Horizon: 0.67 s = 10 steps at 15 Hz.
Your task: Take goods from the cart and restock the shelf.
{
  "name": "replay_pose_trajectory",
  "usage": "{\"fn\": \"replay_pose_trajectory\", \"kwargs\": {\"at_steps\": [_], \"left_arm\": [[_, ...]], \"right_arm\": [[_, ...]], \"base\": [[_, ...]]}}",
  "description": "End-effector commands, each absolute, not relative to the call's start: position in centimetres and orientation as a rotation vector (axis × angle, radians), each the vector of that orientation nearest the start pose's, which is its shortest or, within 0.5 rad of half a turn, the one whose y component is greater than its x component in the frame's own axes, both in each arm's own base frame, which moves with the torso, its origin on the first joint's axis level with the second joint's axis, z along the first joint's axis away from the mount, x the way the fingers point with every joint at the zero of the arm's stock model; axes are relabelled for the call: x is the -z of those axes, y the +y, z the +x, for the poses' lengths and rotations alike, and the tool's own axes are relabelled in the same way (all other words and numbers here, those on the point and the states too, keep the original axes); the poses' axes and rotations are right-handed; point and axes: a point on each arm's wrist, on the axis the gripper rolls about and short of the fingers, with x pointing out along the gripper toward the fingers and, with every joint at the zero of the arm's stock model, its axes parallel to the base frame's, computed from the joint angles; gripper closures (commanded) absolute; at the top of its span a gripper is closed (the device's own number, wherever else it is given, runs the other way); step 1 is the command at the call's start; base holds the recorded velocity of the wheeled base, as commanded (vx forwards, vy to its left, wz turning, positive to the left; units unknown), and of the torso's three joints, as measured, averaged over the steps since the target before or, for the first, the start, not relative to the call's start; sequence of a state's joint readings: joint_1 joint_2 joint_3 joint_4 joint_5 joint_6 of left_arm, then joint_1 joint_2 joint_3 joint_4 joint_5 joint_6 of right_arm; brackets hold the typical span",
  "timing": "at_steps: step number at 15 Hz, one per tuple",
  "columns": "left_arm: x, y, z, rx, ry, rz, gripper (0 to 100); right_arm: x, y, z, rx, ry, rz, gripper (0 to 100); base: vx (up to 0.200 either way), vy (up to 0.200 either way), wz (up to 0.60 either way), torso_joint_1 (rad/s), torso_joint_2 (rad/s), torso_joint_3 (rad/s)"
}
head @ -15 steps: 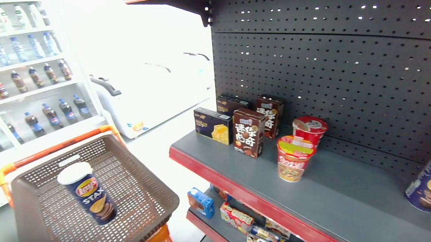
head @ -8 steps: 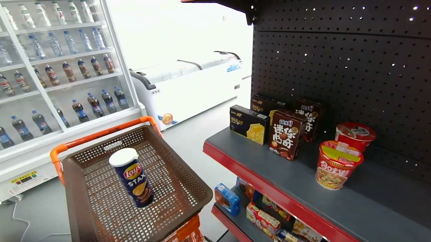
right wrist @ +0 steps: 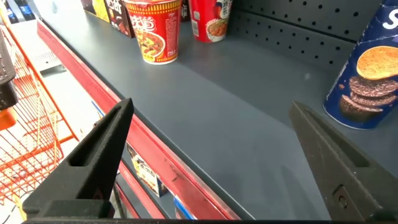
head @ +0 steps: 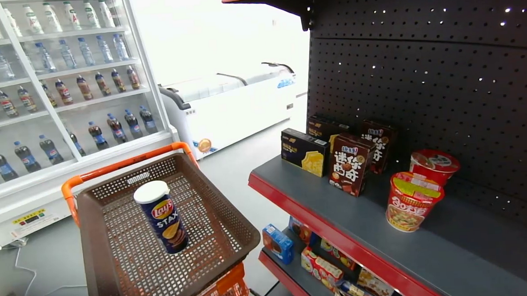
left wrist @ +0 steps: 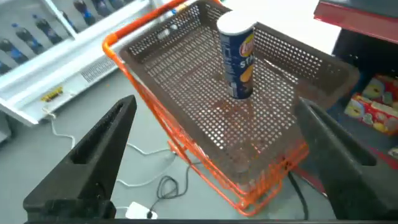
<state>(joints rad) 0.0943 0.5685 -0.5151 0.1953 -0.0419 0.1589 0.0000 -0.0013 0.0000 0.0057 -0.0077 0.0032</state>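
Stock entry, referenced to the shelf (head: 383,254).

1. Chip can (head: 161,217), dark blue with a white lid. We log it upright on the mesh floor of the cart basket (head: 131,274), off the shelf and to the left of its red front edge. Nothing grips it.
2. Cart basket, brown perforated plastic on an orange wire frame. Its orange handle (head: 113,167) is on the side away from us, and the cart stands just beside the shelf's left end.
3. Left claw (left wrist: 214,102). We see both dark fingers spread wide apart and holding nothing. It hangs over the floor just short of the cart basket, away from the shelf, with the chip can between and beyond the fingers.
4. Right claw (right wrist: 211,106). Its fingers are likewise wide apart and hold nothing, and it sits over the grey shelf board.
5. Second chip can (right wrist: 370,78), on the shelf close to the pegboard back (head: 421,92), well apart from the cups.
6. Cup noodles (head: 411,200), on the shelf near mid-board, with a red cup (head: 433,165) just behind it toward the pegboard.
7. Brown cookie boxes (head: 349,164), two, upright and one behind the other at the shelf's left end.
8. Dark flat boxes (head: 304,151), two, at the shelf's left end, left of the cookie boxes.
9. Blue packet (head: 277,244), on the lower tier beneath the shelf, among other packets.
10. Drinks cooler (head: 56,86) and chest freezer (head: 235,104), in the room to the left of the shelf, beyond the cart.
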Motion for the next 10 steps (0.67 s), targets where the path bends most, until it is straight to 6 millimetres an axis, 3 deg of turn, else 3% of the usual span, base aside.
{"fn": "replay_pose_trajectory", "kwargs": {"at_steps": [1,3,5,6,7,10], "left_arm": [[-19.6,1.3,7.2,0.066,0.428,0.006,0],[-19.5,3.1,10.3,0.134,0.415,-0.054,0],[-18.3,5.2,13.1,0.100,0.440,0.003,0],[-17.6,5.8,13.6,0.087,0.456,0.031,0],[-15.7,7.0,14.6,0.087,0.498,0.107,0],[-12.2,7.8,16.5,0.162,0.561,0.117,0]], "right_arm": [[-7.5,0.0,-2.3,0.008,0.006,0.003,0],[-7.5,0.0,-2.3,0.008,0.006,0.003,0],[-7.5,0.0,-2.3,0.008,0.005,0.003,0],[-7.5,0.0,-2.3,0.008,0.006,0.003,0],[-7.5,0.0,-2.3,0.008,0.006,0.003,0],[-7.5,0.0,-2.3,0.008,0.006,0.003,0]], "base": [[0.000,0.000,0.00,0.000,0.00,0.000],[0.000,0.000,0.00,0.000,0.00,0.000],[0.000,0.000,0.00,0.000,0.00,0.000],[0.000,0.000,0.00,0.000,0.00,0.000],[0.000,0.000,0.00,0.000,0.00,0.000],[0.000,0.000,0.00,0.000,0.00,0.000]]}}
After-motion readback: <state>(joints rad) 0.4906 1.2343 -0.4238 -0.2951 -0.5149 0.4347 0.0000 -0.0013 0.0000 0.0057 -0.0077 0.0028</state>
